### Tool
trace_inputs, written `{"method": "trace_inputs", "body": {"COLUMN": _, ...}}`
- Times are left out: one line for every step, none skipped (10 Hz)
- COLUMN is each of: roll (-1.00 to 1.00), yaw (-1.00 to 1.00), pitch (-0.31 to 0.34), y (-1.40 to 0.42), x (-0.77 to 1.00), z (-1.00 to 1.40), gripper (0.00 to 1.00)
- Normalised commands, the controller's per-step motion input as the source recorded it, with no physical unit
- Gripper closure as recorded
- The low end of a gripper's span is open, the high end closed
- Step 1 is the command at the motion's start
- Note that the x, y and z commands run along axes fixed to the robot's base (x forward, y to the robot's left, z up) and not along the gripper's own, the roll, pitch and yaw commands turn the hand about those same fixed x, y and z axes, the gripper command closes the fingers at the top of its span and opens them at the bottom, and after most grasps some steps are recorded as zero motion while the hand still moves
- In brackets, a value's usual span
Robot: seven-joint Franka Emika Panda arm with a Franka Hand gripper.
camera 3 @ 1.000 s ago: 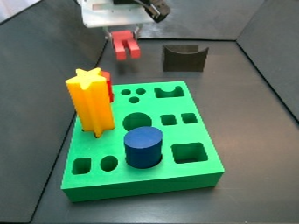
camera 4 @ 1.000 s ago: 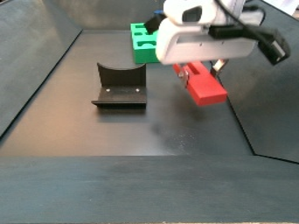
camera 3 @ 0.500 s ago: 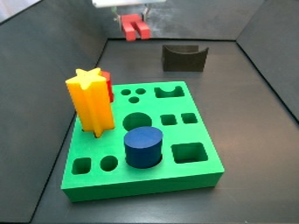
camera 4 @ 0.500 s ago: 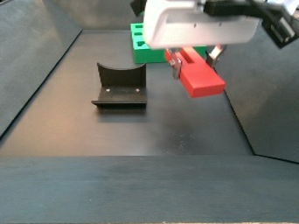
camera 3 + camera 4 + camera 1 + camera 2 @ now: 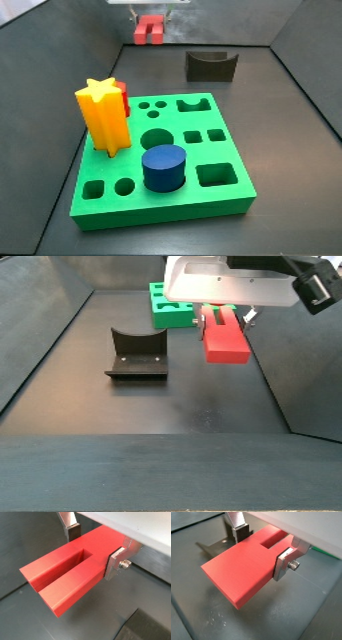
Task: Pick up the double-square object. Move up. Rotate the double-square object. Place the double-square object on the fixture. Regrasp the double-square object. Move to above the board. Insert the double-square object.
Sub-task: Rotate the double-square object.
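Note:
My gripper [image 5: 93, 546] is shut on the double-square object [image 5: 70, 576], a salmon-red flat block with a slot splitting one end into two legs; it shows again in a wrist view [image 5: 244, 569]. In both side views the block [image 5: 148, 31] [image 5: 225, 337] hangs high above the dark floor, held in the gripper [image 5: 222, 316]. The dark fixture [image 5: 135, 355] [image 5: 210, 66] stands on the floor, apart from the block. The green board [image 5: 163, 165] lies nearer in a side view; only its edge [image 5: 167, 306] shows behind the gripper.
A yellow star prism [image 5: 102, 117] with a darker red peg [image 5: 123, 103] behind it stands in the board's left side. A blue cylinder [image 5: 164, 167] sits in a hole near the board's front. Dark walls [image 5: 80, 50] ring the floor.
The gripper has risen with the double-square object, moving toward the top of a side view. The block has also turned in the gripper's hold.

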Motion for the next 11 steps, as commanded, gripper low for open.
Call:
{"method": "trace_inputs", "body": {"roll": 0.0, "yaw": -1.0, "pitch": -0.001, "y": 0.01, "x": 0.02, "z": -0.03, "gripper": 1.0}}
{"method": "trace_inputs", "body": {"roll": 0.0, "yaw": -1.0, "pitch": -0.002, "y": 0.01, "x": 0.02, "z": -0.03, "gripper": 1.0}}
{"method": "trace_inputs", "body": {"roll": 0.0, "yaw": -1.0, "pitch": -0.002, "y": 0.01, "x": 0.02, "z": -0.03, "gripper": 1.0}}
{"method": "trace_inputs", "body": {"roll": 0.0, "yaw": -1.0, "pitch": -0.002, "y": 0.01, "x": 0.02, "z": -0.03, "gripper": 1.0}}
{"method": "trace_inputs", "body": {"roll": 0.0, "yaw": -1.0, "pitch": -0.002, "y": 0.01, "x": 0.02, "z": -0.03, "gripper": 1.0}}
{"method": "trace_inputs", "body": {"roll": 0.0, "yaw": -1.0, "pitch": -0.002, "y": 0.01, "x": 0.02, "z": -0.02, "gripper": 1.0}}
{"method": "trace_inputs", "body": {"roll": 0.0, "yaw": -1.0, "pitch": -0.002, "y": 0.01, "x": 0.02, "z": -0.02, "gripper": 1.0}}
{"method": "trace_inputs", "body": {"roll": 0.0, "yaw": -1.0, "pitch": -0.002, "y": 0.01, "x": 0.02, "z": -0.02, "gripper": 1.0}}
{"method": "trace_inputs", "body": {"roll": 0.0, "yaw": -1.0, "pitch": -0.002, "y": 0.01, "x": 0.02, "z": -0.02, "gripper": 1.0}}
{"method": "trace_inputs", "body": {"roll": 0.0, "yaw": -1.0, "pitch": -0.002, "y": 0.02, "x": 0.02, "z": -0.02, "gripper": 1.0}}
{"method": "trace_inputs", "body": {"roll": 0.0, "yaw": -1.0, "pitch": -0.002, "y": 0.02, "x": 0.02, "z": -0.02, "gripper": 1.0}}
